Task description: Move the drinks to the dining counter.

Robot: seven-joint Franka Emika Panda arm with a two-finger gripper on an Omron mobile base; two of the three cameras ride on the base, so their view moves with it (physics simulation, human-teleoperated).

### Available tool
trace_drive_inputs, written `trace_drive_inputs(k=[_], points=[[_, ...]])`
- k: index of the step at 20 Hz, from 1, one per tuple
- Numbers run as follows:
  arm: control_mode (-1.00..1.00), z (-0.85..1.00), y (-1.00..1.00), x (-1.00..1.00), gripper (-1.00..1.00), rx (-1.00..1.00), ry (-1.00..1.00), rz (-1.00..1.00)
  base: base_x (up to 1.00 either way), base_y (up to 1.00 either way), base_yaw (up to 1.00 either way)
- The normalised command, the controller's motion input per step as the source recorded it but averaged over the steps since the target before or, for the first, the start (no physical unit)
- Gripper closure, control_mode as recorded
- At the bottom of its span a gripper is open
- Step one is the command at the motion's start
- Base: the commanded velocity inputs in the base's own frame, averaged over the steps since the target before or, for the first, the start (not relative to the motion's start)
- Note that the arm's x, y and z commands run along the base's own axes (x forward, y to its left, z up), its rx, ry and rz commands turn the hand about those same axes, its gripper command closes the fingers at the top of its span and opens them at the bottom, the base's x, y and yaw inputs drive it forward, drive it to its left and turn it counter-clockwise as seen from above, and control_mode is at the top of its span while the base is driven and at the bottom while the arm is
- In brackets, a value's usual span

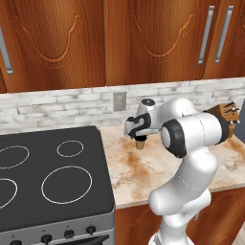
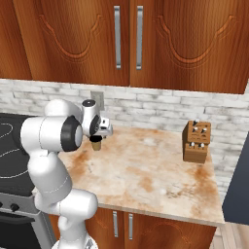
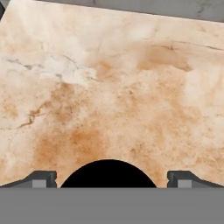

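One of the drinks, a small tan paper cup (image 1: pixel 140 143) (image 2: pixel 97 143) with a dark inside, stands upright on the marble-look counter (image 1: pixel 139 170) (image 2: pixel 146 177) beside the stove. My gripper (image 1: pixel 139 138) (image 2: pixel 97 137) hangs directly over it, pointing down, open. In the hand view the cup's dark mouth (image 3: pixel 108 174) sits at the bottom edge, between the two fingertips (image 3: pixel 41 179), which stand wide apart on either side without touching it. The dining counter is out of view.
A black stove (image 1: pixel 48 177) (image 2: pixel 9 146) borders the counter on the left. A brown knife block (image 1: pixel 225 115) (image 2: pixel 196 141) stands at the back right by the white-brick backsplash (image 1: pixel 72 105). Wooden wall cabinets (image 2: pixel 126 39) hang overhead.
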Motion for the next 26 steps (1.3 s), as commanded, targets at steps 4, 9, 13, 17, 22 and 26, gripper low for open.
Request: trace_drive_inputs(k=[4,9,13,17,22,26], points=[[-1.0,-0.07,-0.02,-0.12,-1.0,0.0,0.0,0.0,0.0,0.0,0.0],[-1.0,-0.11,0.0,-0.01,-1.0,0.0,0.0,0.0,0.0,0.0,0.0],[-1.0,-0.27,0.0,0.0,-1.0,0.0,0.0,0.0,0.0,0.0,0.0],[-1.0,-0.36,0.0,0.0,-1.0,0.0,0.02,0.0,0.0,0.0,0.0],[-1.0,-0.47,-0.03,-0.07,1.0,0.0,0.11,0.0,0.0,0.0,0.0],[-1.0,-0.45,-0.35,-0.4,1.0,0.0,0.1,0.0,0.0,0.0,0.0]])
